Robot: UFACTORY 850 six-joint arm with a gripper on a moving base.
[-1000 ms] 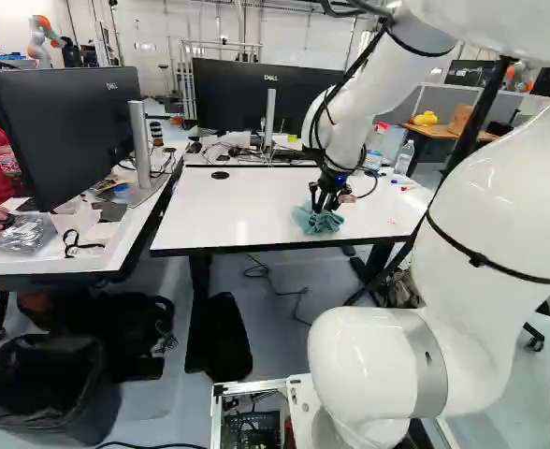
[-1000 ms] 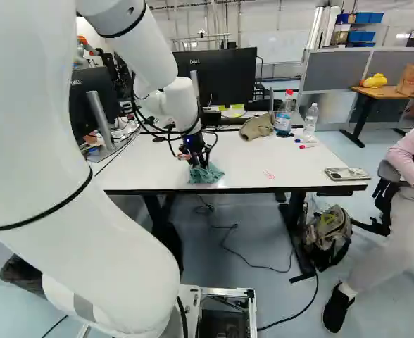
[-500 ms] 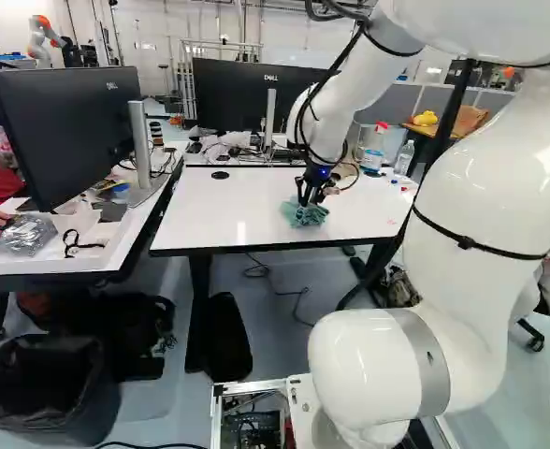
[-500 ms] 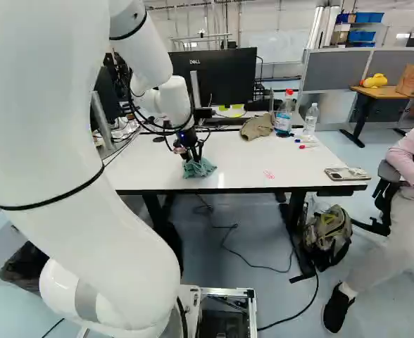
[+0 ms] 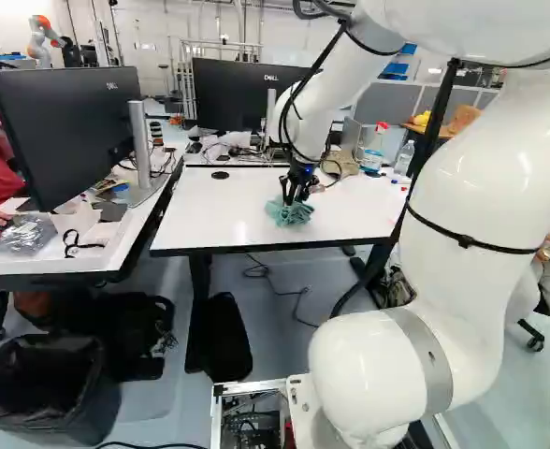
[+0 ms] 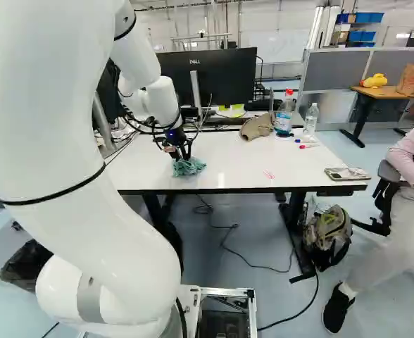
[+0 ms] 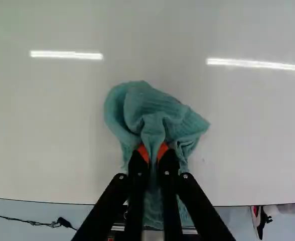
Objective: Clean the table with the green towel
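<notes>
And here my gripper [image 7: 153,151] has the green towel [image 7: 142,103] pinched between both fingers, down on the table [image 6: 228,151], left of the red marks [image 6: 269,174]; reaching those likely needs a rightward sweep

The towel [image 7: 142,108] is matt, ribbed cloth; the surface [image 7: 47,125], smooth and glossy; the arm [image 5: 476,196], smooth and glossy. Lower left of the left base view, the liner [image 5: 41,398] is shiny, wrinkled plastic.
</notes>
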